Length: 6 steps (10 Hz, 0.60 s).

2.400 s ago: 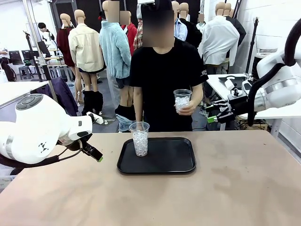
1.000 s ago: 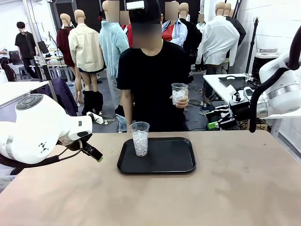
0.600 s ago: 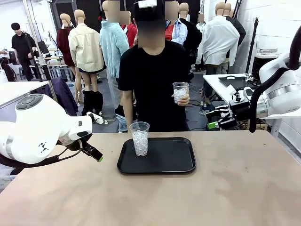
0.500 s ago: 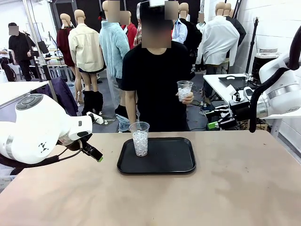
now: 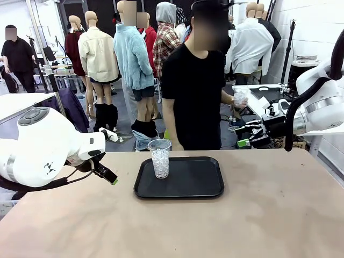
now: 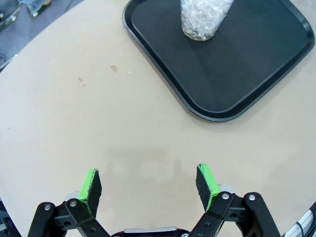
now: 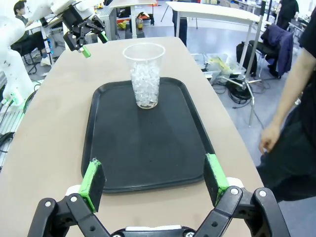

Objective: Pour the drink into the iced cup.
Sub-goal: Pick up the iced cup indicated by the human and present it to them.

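Two arms standing off, nothing gripped yet

Worktop (image 5: 269, 215) carries a black tray (image 5: 193, 183) at its middle. The iced cup (image 5: 159, 158) stands upright on the tray's left end, its long axis vertical. The left fingers (image 6: 91, 185) are spread and empty near the tray's left edge, with the cup ahead and off to one side. The right fingers (image 7: 92, 183), also spread and empty, face it straight along the tray from well apart. The left arm looks nearer.

One black tray (image 5: 194, 181), one iced cup (image 5: 159, 160) standing on it.
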Tool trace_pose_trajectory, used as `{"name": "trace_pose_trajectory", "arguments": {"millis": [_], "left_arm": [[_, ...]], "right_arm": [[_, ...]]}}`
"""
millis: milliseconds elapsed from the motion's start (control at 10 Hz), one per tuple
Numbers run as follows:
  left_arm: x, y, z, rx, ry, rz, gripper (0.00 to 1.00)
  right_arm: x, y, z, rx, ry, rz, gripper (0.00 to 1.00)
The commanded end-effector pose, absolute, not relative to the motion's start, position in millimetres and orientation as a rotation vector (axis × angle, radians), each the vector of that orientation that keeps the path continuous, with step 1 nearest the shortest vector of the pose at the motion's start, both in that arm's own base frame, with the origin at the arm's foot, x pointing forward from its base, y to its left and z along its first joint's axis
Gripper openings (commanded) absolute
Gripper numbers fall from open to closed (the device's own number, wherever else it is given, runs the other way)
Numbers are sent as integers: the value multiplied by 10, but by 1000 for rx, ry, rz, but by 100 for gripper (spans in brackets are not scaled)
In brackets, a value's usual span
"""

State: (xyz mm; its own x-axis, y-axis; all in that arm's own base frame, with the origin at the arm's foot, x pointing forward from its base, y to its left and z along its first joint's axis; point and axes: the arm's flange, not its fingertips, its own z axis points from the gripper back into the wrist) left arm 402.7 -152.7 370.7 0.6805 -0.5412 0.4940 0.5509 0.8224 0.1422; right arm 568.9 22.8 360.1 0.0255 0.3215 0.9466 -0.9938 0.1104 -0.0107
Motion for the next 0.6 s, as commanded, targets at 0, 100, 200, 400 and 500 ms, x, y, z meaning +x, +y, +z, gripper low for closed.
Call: {"name": "trace_pose_trajectory", "arguments": {"millis": [0, 100, 200, 400, 500], "left_arm": [[4029, -1510, 3712, -21, -550, -609, 100], [4029, -1510, 3712, -21, -550, -609, 100], [4029, -1510, 3712, -21, -550, -609, 100], [4029, -1510, 3712, -21, -550, -609, 100], [4029, -1510, 3712, -21, -550, -609, 100]], "right_arm": [[5523, 260, 3577, 835, -1013, 1215, 100], [5387, 298, 3548, 800, -1019, 1189, 100], [5280, 337, 3518, 771, -1029, 1190, 100], [5036, 398, 3439, 698, -1038, 1145, 100], [4958, 326, 3416, 571, -1110, 947, 100]]}}
